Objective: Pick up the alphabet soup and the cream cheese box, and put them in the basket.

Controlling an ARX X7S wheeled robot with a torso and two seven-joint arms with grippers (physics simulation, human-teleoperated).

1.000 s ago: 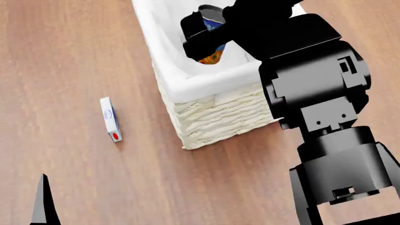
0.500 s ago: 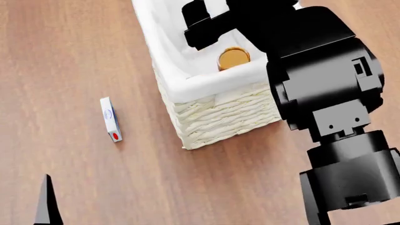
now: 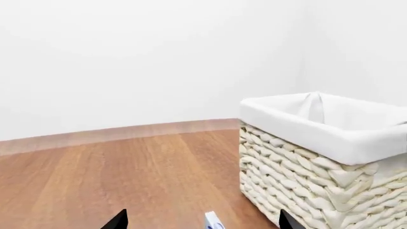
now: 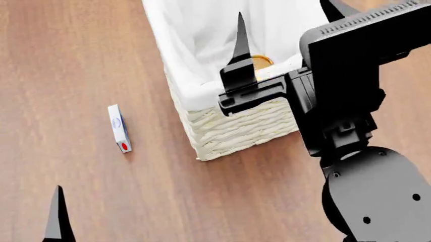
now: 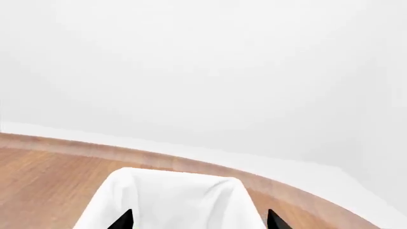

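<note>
The alphabet soup [image 4: 263, 61] lies inside the basket [image 4: 235, 126], only its golden-orange underside showing behind a finger of my right gripper. My right gripper [image 4: 286, 25] hangs open and empty above the basket; its wrist view shows the white liner [image 5: 171, 195] between its spread fingertips [image 5: 125, 220]. The cream cheese box [image 4: 119, 128] lies flat on the wooden floor left of the basket. My left gripper [image 3: 201, 223] is open, low over the floor, with the cream cheese box [image 3: 214, 222] between its tips and the basket [image 3: 305, 176] beside it. One left fingertip [image 4: 58, 219] shows in the head view.
The wooden floor [image 4: 81, 60] stretches around the basket. A white wall with a baseboard [image 3: 127, 133] stands beyond it. My right arm's black body [image 4: 364, 151] fills the right side of the head view.
My right gripper opened and let go of the alphabet soup, which dropped into the basket. The gripper then rose and pulled back. The left fingertip has crept slightly to the right.
</note>
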